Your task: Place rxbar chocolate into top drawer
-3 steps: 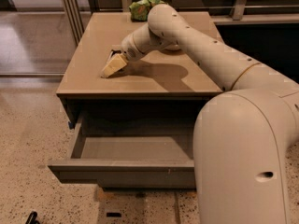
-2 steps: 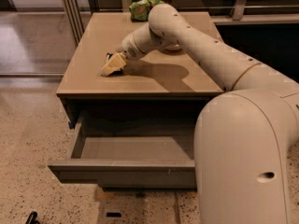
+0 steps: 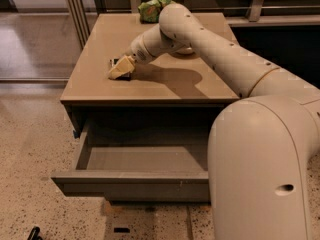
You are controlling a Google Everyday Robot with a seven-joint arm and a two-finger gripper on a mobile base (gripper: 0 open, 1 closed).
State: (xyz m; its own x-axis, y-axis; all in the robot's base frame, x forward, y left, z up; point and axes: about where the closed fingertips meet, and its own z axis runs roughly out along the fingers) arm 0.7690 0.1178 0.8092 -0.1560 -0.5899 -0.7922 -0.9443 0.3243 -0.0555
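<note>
The rxbar chocolate (image 3: 120,69) is a small black bar lying on the left part of the cabinet top (image 3: 165,81); most of it is hidden under my gripper. My gripper (image 3: 120,70) reaches down and left onto the bar with its pale yellow fingers (image 3: 122,67) over it. The top drawer (image 3: 135,176) is pulled out below the cabinet top, and its visible inside looks empty.
A green snack bag (image 3: 154,7) sits at the back edge of the cabinet top. My arm (image 3: 235,69) crosses the right half of the top. A glass partition stands at the left, and speckled floor (image 3: 30,149) lies around the cabinet.
The gripper has stayed almost still on the bar at the left of the cabinet top, shifting only slightly. The drawer is open as before.
</note>
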